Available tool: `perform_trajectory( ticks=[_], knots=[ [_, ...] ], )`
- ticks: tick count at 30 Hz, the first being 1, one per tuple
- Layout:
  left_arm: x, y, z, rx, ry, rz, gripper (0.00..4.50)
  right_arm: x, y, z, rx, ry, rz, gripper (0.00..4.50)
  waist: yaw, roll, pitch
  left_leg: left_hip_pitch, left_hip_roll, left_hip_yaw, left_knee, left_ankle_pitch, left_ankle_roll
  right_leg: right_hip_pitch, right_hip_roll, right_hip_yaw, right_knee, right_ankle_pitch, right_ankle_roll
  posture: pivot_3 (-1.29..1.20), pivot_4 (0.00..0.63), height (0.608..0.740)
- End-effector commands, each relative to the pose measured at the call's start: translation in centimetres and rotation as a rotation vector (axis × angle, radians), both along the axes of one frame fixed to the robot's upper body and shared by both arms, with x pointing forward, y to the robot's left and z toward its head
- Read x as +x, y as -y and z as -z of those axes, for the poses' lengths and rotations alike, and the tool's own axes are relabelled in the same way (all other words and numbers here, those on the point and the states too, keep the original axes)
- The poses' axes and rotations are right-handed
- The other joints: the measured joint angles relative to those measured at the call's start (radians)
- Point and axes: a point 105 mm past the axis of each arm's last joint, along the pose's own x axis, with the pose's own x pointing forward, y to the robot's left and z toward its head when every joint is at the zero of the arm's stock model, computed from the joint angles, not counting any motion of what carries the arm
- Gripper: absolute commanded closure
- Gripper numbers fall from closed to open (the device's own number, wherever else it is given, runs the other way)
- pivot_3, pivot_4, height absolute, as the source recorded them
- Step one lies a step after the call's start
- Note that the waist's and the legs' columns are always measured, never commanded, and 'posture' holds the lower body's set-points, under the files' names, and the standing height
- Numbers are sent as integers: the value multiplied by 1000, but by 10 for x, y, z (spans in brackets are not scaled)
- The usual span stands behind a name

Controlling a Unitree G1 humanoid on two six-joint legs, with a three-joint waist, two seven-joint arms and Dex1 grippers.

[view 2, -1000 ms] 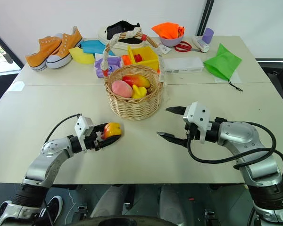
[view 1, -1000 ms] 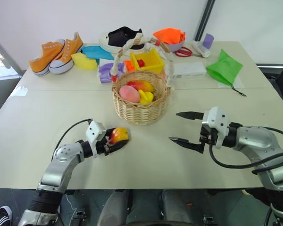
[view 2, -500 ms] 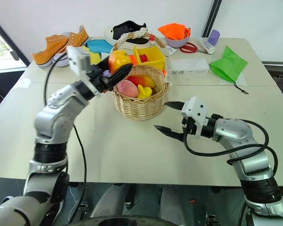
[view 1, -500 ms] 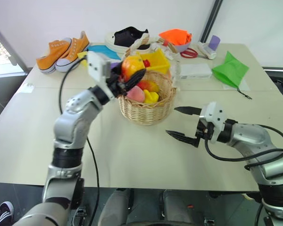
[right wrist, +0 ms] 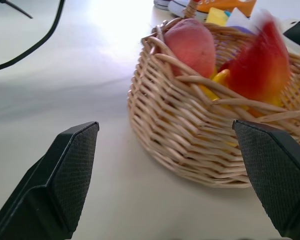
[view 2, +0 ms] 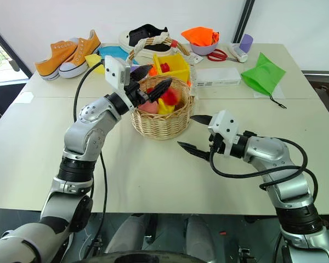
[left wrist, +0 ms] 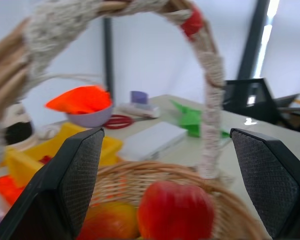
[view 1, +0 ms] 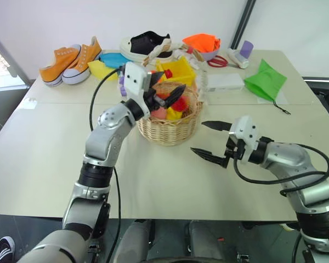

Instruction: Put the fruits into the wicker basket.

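A round tan woven wicker basket (view 2: 160, 112) with a tall white-wrapped arched handle sits mid-table, holding the small toy fruits: a pale pink peach (right wrist: 192, 46), a red-orange mango shape (right wrist: 261, 64) and yellow pieces. The left gripper (view 2: 151, 80) hangs over the basket's rim with fingers spread and empty, the red fruit (left wrist: 176, 210) lying just below it. The right gripper (view 2: 193, 133) waits beside the basket, fingers apart, holding nothing. The fruits look light, smooth and rigid (probably hollow plastic), best pinched across the widest middle. Orange canvas sneakers (view 1: 67, 61) and a green cloth pouch (view 1: 266, 80) lie well beyond.
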Motion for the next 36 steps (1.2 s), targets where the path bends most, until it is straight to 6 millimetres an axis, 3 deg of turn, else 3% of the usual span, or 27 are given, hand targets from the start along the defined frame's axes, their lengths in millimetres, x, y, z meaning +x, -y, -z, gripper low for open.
perform_trajectory(
  ticks=[1, 4, 9, 14, 19, 24, 29, 32, 36],
  knots=[
    [-16, -11, -19, 25, 80, 27, 54, 10, 9, -15, 80, 46, 85, 0, 0, 0, 0, 0, 0, 0, 0, 0, 0, 0, 0, 0, 0, 0, 0, 0, 150, 740],
    [-30, -25, -16, 58, 83, 63, 54, 23, 23, -20, 138, 54, 188, 0, -2, 0, 0, 0, 0, 0, 0, 0, 0, 0, 0, 1, 1, 0, 0, 0, 150, 740],
    [-71, -74, 13, 123, 28, 61, 54, 44, 35, -41, 253, 104, 350, 0, -19, 1, 0, 0, 0, 0, -1, 0, 0, -2, 0, 3, 1, 0, 0, 0, 150, 740],
    [-98, -139, 36, 142, -63, -53, 54, 60, 24, -55, 264, 128, 412, 0, -26, 2, 0, 1, 2, 0, -3, 0, -1, -3, 0, 3, 2, -2, -5, 0, 150, 740],
    [-112, -180, 52, 123, -108, -167, 54, 78, 4, -61, 288, 126, 448, 0, -19, 3, 1, 1, 2, 0, -3, -1, -3, -6, -1, 3, -1, -3, -6, 0, 150, 740],
    [-124, -184, 76, 114, -162, -189, 54, 97, -26, -58, 309, 113, 448, 0, -25, 3, 1, 1, 1, 1, -4, -1, -3, -6, -1, 4, -1, -2, -6, 0, 150, 740],
    [-125, -185, 76, 106, -154, -218, 54, 117, -21, -59, 314, 136, 532, 0, -22, 3, 1, 1, 1, 1, -5, -1, -4, -8, -1, 4, 0, -2, -6, 0, 150, 740],
    [-126, -185, 78, 111, -161, -227, 0, 121, -21, -60, 343, 120, 539, 811, -25, 3, 1, 1, 1, 1, -5, -1, -4, -8, -1, 4, 0, -2, -6, 0, 150, 740],
    [-126, -185, 78, 104, -162, -231, 0, 121, -19, -60, 363, 123, 558, 2860, -26, 3, 1, 1, 1, 1, -7, 0, -4, -9, -1, 4, 1, -2, -5, 0, 150, 740]
  ],
)
